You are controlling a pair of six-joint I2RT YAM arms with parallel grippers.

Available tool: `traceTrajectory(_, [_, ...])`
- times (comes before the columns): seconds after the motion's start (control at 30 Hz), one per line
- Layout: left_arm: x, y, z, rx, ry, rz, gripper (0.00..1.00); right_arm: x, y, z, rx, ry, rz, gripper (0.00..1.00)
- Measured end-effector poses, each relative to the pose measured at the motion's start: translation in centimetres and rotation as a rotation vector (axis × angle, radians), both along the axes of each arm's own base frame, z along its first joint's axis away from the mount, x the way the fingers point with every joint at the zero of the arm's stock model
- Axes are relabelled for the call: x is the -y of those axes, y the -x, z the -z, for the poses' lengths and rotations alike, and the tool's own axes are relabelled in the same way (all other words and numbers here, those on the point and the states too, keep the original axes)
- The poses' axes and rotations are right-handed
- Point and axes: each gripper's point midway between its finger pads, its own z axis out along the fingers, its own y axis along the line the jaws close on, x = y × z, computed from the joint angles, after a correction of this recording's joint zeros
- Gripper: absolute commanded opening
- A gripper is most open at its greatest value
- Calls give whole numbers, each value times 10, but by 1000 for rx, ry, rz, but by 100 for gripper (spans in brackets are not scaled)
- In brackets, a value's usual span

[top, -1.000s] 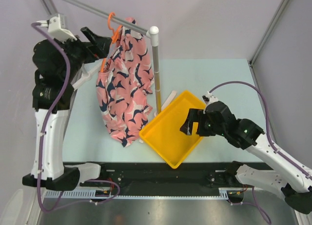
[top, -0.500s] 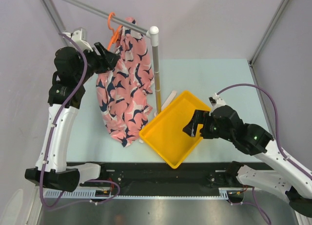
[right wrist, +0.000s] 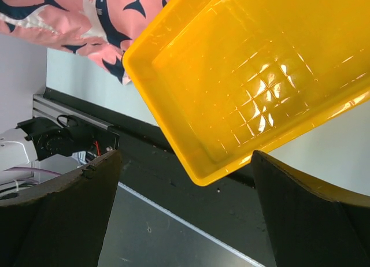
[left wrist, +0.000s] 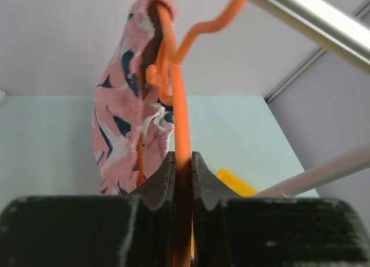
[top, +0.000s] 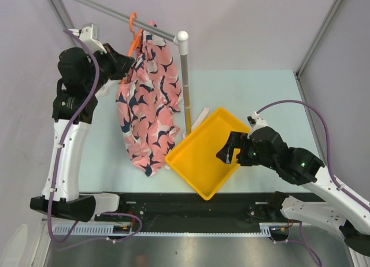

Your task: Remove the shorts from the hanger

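Note:
The salmon-pink shorts (top: 147, 105) with navy and white shapes hang from the orange hanger (top: 133, 30), whose hook sits over the grey rail. My left gripper (top: 128, 66) is at the hanger's left side, just left of the shorts' upper edge. In the left wrist view, the left gripper (left wrist: 182, 169) is shut on the hanger's (left wrist: 180, 105) thin orange wire, and the shorts (left wrist: 124, 122) hang just behind it. My right gripper (top: 228, 151) hovers open over the yellow tray. In the right wrist view, the right gripper (right wrist: 185, 157) holds nothing.
A grey rail (top: 115, 14) runs from the back left to a white-capped upright post (top: 185, 82) just right of the shorts. The yellow tray (top: 199, 157) lies tilted on the table by the post's foot. A flat white strip (top: 202, 115) lies behind the tray.
The left arm swung in toward the hanger and its jaws went from open to shut on the orange wire. The right arm shifted slightly right over the tray, still open.

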Motion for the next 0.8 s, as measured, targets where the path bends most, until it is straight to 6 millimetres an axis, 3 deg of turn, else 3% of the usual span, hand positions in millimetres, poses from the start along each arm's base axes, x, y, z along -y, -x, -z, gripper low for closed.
traceTrajectory(0.07, [-1, 0, -8, 4, 0, -1, 0, 0, 0, 0, 0, 1, -1, 100])
traceTrajectory(0.3, [-7, 4, -37, 35, 4, -23, 0, 0, 0, 1, -2, 7, -1, 100])
traceTrajectory(0.53, [-28, 29, -60, 88, 7, -123, 1, -2, 1, 2, -8, 10, -3, 100])
traceTrajectory(0.63, [-47, 57, -56, 101, 14, -216, 1, -4, 2, 5, -14, 16, -9, 100])
traceTrajectory(0.8, [-70, 106, -24, 112, 56, -326, 0, -16, 2, 5, -10, 12, -31, 100])
